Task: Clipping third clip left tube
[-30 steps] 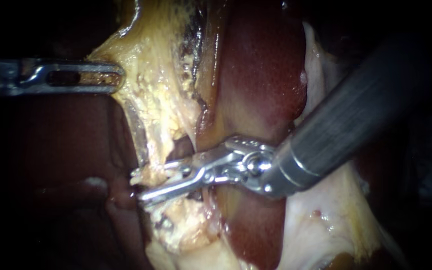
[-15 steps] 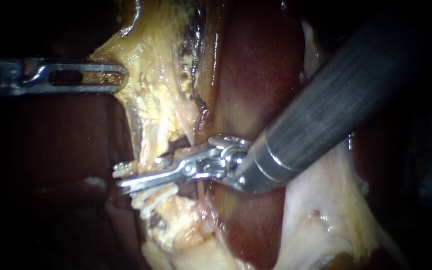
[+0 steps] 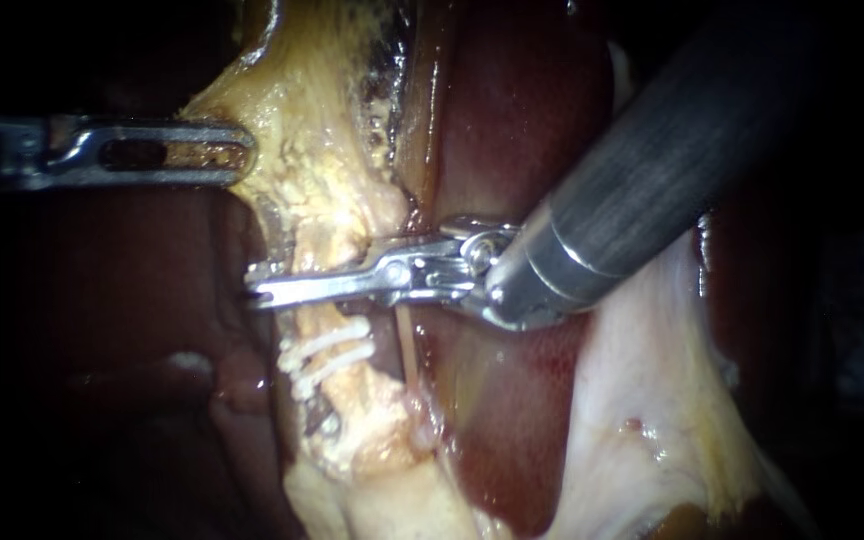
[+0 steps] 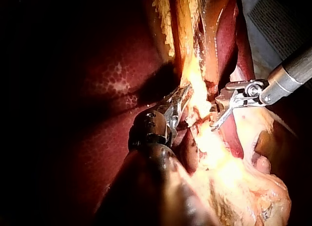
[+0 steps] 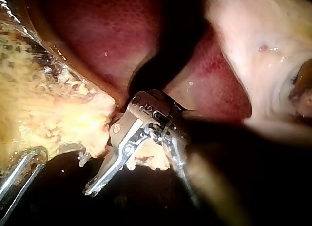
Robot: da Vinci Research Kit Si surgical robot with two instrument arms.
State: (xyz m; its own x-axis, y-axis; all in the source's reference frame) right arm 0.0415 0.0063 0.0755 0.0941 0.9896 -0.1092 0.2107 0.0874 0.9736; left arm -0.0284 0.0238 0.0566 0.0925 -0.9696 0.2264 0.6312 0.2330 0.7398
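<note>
Open around the left tube (image 3: 324,312) above two white clips (image 3: 327,352), right instrument (image 3: 257,286) claw, one half hidden behind it, left instrument (image 3: 242,151) claw pinching yellow tissue (image 3: 302,170).

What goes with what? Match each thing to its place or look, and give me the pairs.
1. left instrument
2. right instrument
3. white clips
4. liver

a. dark red and smooth
b. on the tube, just below the right instrument's tip
c. comes in from the left, holding the yellowish tissue
d. comes in from the upper right, tip across the tube

Pairs: 1-c, 2-d, 3-b, 4-a.
</note>
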